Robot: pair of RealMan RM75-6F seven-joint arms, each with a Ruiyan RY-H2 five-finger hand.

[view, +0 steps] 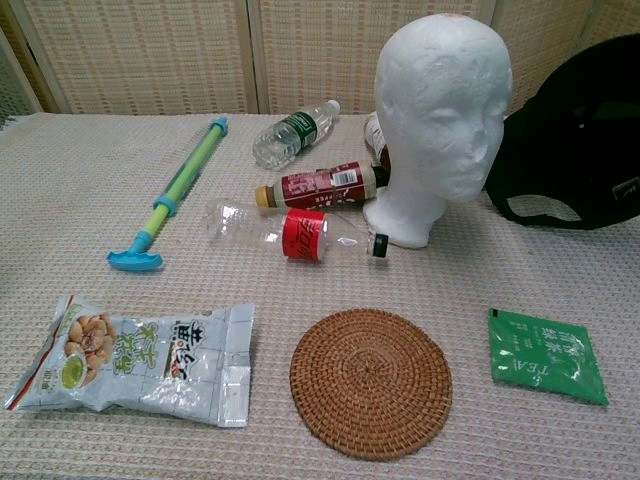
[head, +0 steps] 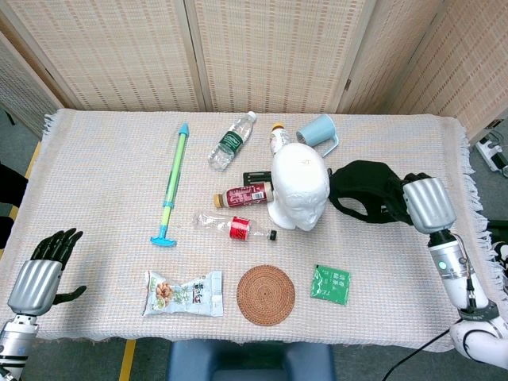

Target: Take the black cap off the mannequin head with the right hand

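The white foam mannequin head (head: 299,186) (view: 440,115) stands bare near the table's middle. To its right hangs the black cap (head: 365,193) (view: 577,135), low over the cloth. My right hand (head: 425,204) grips the cap's right side. In the chest view only the cap shows at the right edge, and the right hand is out of that frame. My left hand (head: 38,274) hovers at the near left corner, fingers apart, holding nothing.
Left of the head lie a red-labelled bottle (head: 246,194), a clear cola bottle (head: 236,226) and a green-labelled water bottle (head: 231,141). A light blue mug (head: 319,131) lies behind. A woven coaster (head: 265,294), green tea packet (head: 329,285), snack bag (head: 183,293) and blue-green pump (head: 172,184) lie nearer.
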